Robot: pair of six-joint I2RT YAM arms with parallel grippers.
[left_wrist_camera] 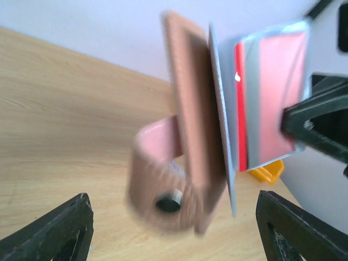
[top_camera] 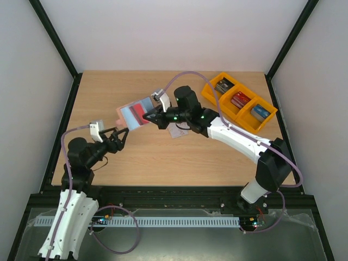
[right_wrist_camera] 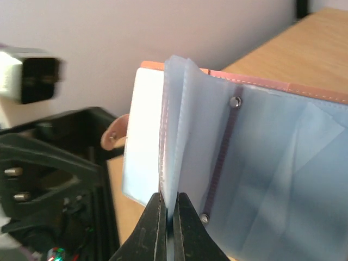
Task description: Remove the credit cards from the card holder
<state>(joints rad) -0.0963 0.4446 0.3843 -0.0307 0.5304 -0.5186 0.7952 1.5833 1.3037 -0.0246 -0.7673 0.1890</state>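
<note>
Right gripper (right_wrist_camera: 169, 217) is clamped on just one thin sleeve of the card holder (top_camera: 135, 115), held midair. Left gripper (top_camera: 119, 137) sits at its 7 o'clock, jaws spread apart. Any hard tug could yank it loose.

**Top external:** fixed high behind both arm bases, looking down and forward over the whole table (top_camera: 163, 157).
**Left wrist:** low and close, looking along the left gripper (left_wrist_camera: 174, 225), its jaws at the lower corners, across the table onto the card holder (left_wrist_camera: 190, 130).
**Right wrist:** closer still, looking along the right gripper (right_wrist_camera: 169, 204) onto the holder's blue inside.
All three views share the card holder.
</note>
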